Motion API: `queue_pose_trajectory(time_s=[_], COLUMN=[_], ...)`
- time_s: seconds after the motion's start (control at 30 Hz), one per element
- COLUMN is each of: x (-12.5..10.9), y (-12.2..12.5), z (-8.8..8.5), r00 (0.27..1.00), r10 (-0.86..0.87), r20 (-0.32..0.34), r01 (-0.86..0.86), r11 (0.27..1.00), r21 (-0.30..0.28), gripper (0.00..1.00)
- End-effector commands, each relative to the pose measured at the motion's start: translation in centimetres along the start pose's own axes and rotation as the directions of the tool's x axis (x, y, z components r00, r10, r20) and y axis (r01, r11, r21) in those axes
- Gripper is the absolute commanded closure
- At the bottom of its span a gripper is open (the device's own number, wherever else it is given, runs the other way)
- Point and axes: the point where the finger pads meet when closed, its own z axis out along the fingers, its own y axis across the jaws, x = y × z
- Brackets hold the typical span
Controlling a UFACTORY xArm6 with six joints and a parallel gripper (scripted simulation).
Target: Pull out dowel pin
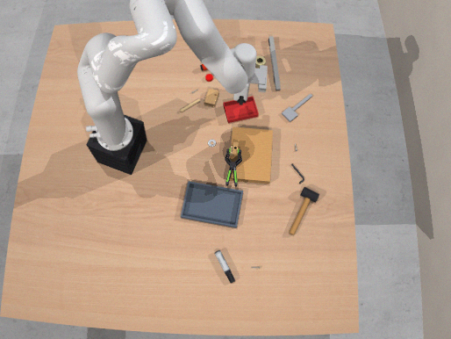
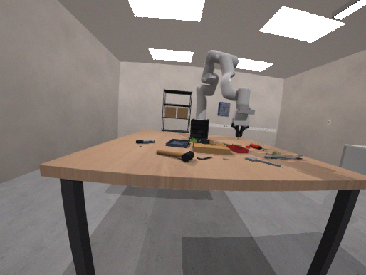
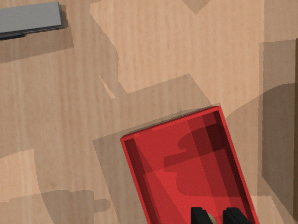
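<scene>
My gripper (image 1: 241,100) (image 2: 238,135) (image 3: 215,217) hangs a little above the near end of a red tray (image 1: 246,113) (image 2: 238,148) (image 3: 170,165). It is shut on a thin pale pin (image 3: 214,220), of which only the tip shows between the black fingers in the wrist view. The small wooden block (image 1: 235,152) lies at the left edge of the bench board (image 1: 259,155) (image 2: 211,148). A green and black spring clamp (image 1: 232,169) grips the block there. I cannot make out the bench stop.
A blue-grey tray (image 1: 212,204) (image 2: 177,142) lies just in front of the board. A hammer (image 1: 303,210) (image 2: 175,154), a hex key (image 1: 298,172), a marker (image 1: 225,265), a washer (image 1: 212,142), a grey bar (image 1: 274,63), a grey scraper (image 1: 296,109) and small wooden pieces (image 1: 211,97) lie around.
</scene>
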Motion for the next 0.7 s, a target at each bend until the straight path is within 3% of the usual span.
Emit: queue_pose_trajectory(time_s=[0.0, 0.67], x=[0.2, 0.2], y=[-0.1, -0.1], z=[0.4, 2.6], r00=[1.000, 1.000], r10=[0.000, 0.000], r20=[-0.004, -0.004], r01=[0.000, 0.000], r11=[1.000, 1.000], r21=[0.002, 0.002], gripper=[1.00, 1.00])
